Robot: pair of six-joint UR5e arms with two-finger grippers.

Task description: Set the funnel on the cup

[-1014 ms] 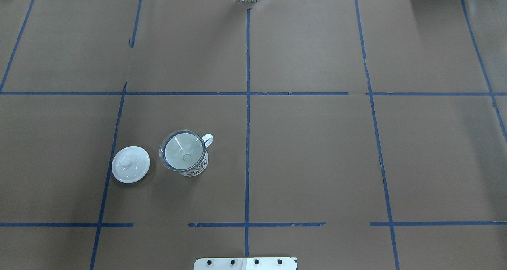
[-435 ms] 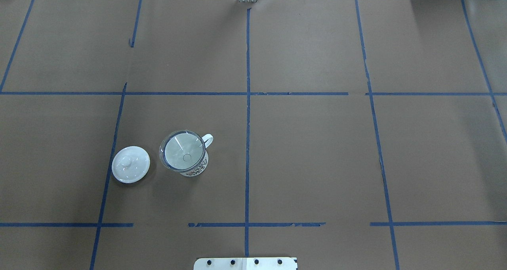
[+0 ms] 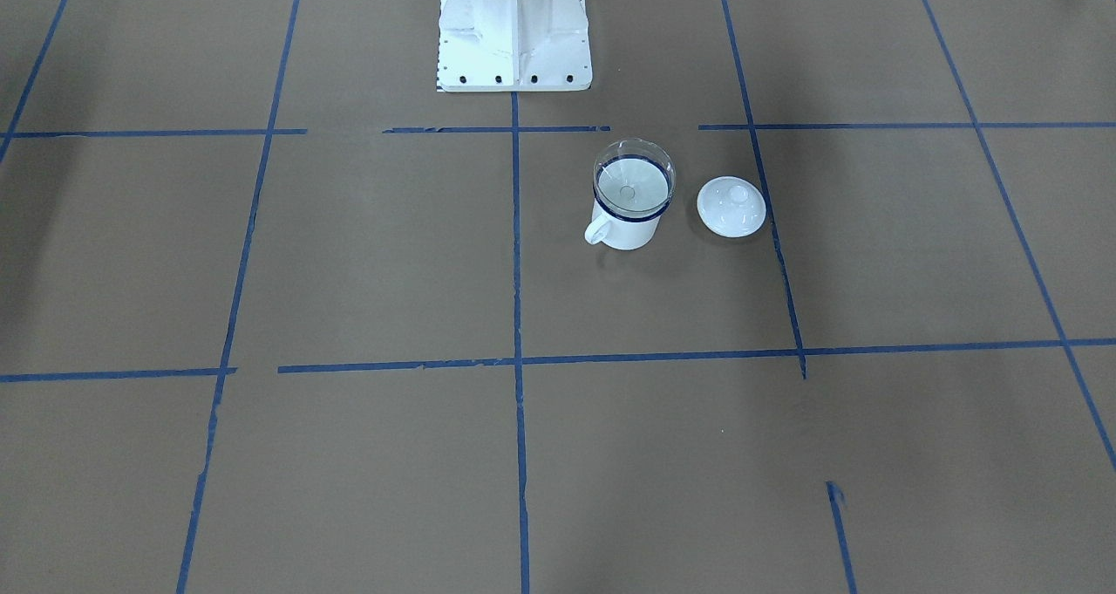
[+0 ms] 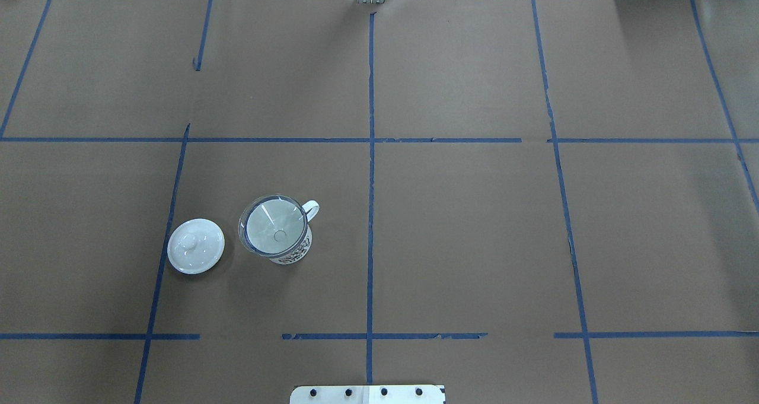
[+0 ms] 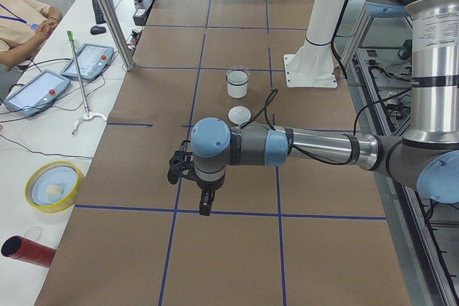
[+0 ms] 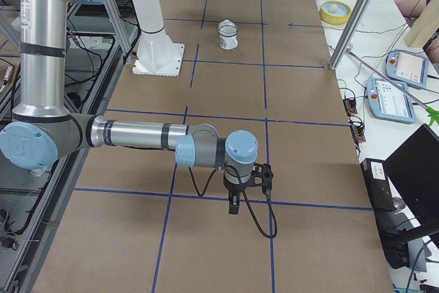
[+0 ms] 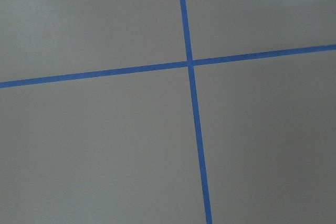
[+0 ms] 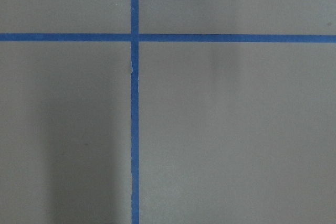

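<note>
Overhead exterior: clear ribbed funnel (image 4: 274, 226) caps white enamel cup (image 4: 292, 252) (left gripper (image 5: 205, 210), right gripper (image 6: 234, 208): grasp unclear).

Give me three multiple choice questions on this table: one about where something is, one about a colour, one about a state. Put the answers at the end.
1. Where is the white knobbed lid relative to the enamel mug?
A. On the mug's mouth
B. Leaning against its handle
C. On the table beside it, apart from it

2. What colour is the mug's rim?
A. Dark blue
B. Red
C. Yellow

3. How does the clear funnel sit?
A. On its side on the table
B. Upright in the mug's mouth
C. Upside down over the lid

Answers:
1 C: bare table shows between lid and mug in the overhead and front-facing views.
2 A: the front-facing view shows a dark blue band around the rim.
3 B: its wide cone rings the mug's mouth, with the spout opening at the centre.
</note>
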